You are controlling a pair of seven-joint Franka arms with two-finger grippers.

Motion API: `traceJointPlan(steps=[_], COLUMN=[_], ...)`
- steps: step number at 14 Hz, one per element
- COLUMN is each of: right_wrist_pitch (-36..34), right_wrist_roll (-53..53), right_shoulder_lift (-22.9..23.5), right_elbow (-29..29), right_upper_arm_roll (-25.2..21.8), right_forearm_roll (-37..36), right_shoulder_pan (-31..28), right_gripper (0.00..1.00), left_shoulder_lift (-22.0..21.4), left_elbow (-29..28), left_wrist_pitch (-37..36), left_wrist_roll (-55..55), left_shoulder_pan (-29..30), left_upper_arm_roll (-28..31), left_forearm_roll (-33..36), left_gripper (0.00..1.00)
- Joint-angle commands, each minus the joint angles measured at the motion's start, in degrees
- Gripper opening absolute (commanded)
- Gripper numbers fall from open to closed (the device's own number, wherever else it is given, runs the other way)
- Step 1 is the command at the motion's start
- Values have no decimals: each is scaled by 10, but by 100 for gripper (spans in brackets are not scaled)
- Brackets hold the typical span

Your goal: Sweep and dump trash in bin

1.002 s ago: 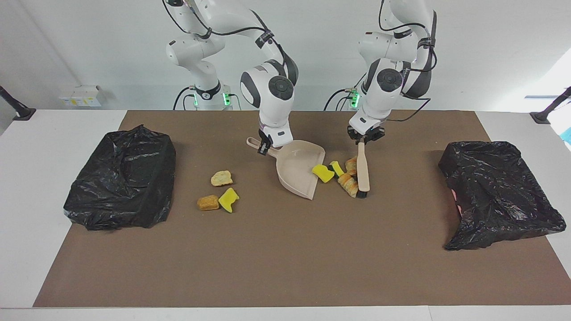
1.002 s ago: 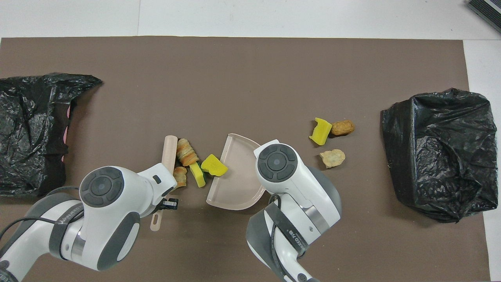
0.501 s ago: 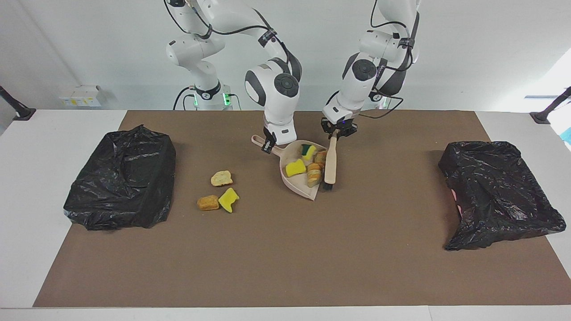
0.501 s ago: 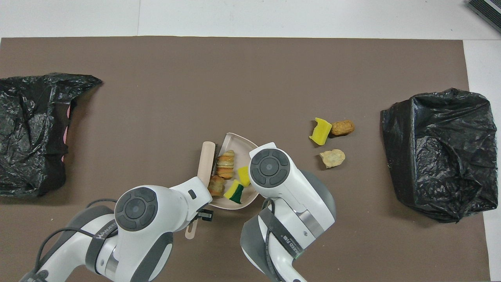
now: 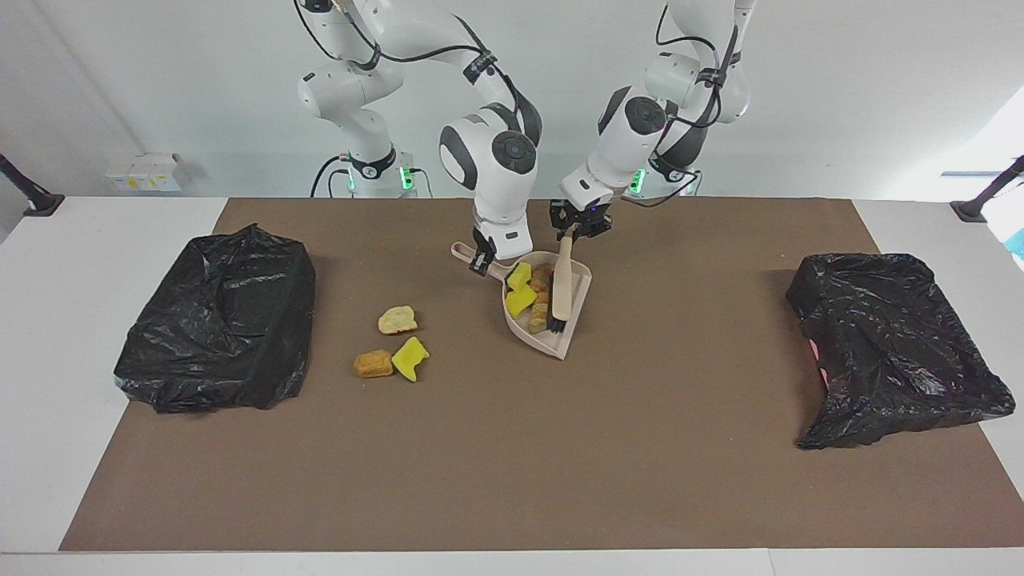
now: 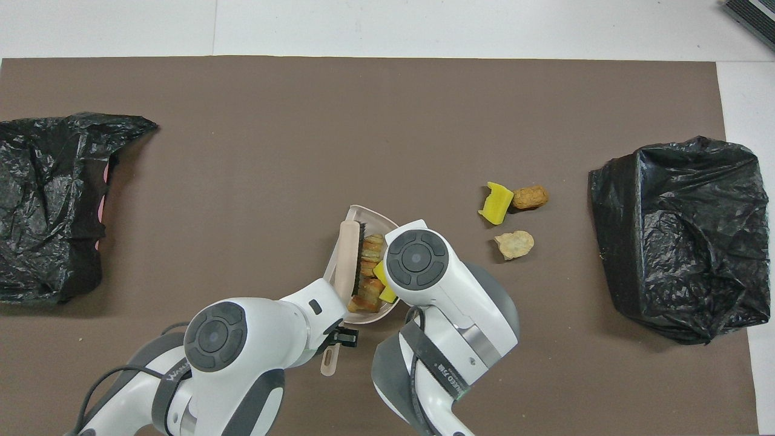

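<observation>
Brown matting (image 5: pixel 496 448) covers a white table (image 5: pixel 104 256) set against a pale wall, with a crumpled black bag-lined bin (image 5: pixel 220 320) at the right arm's end and another black bag-lined bin (image 5: pixel 896 344) at the left arm's end.

Both arms bend down to mid-table. The right gripper (image 5: pixel 480 262) is clamped on the handle of a beige plastic dustpan (image 5: pixel 552 340) resting on the mat. The left gripper (image 5: pixel 578 226) is closed on the handle of a beige hand brush (image 5: pixel 562 284), whose dark bristles lie inside the pan.

Yellow sponge pieces and tan bread chunks (image 5: pixel 532 296) sit piled in the pan beside the brush. Three more scraps (image 5: pixel 392 348), two tan and one yellow, lie on the mat between the pan and the right arm's bin.
</observation>
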Motion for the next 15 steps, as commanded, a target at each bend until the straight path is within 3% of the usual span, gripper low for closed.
traceJointPlan(steps=[1,4,8,12,15], right_wrist_pitch=[-17,-27,-82,-160,-198], right_wrist_roll=[12,11,-32,-132,-282], right_shoulder_lift=[-1,-40,-136,-218,-241], right_elbow=[13,11,11,11,11], right_upper_arm_roll=[4,3,1,-3,-4], right_forearm_roll=[2,4,4,0,-6], right_shoulder_pan=[-10,-37,-124,-250,-371], right_gripper=[0,0,0,0,0], left_shoulder_lift=[-3,7,29,26,26], left_elbow=[33,56,54,48,41], left_wrist_pitch=[-60,-99,-86,-89,-87], left_wrist_roll=[11,32,40,-40,-118], left_shoulder_pan=[60,100,114,59,1], left_upper_arm_roll=[5,6,5,-1,-1], left_forearm_roll=[14,89,143,143,143], left_gripper=[0,0,0,0,0])
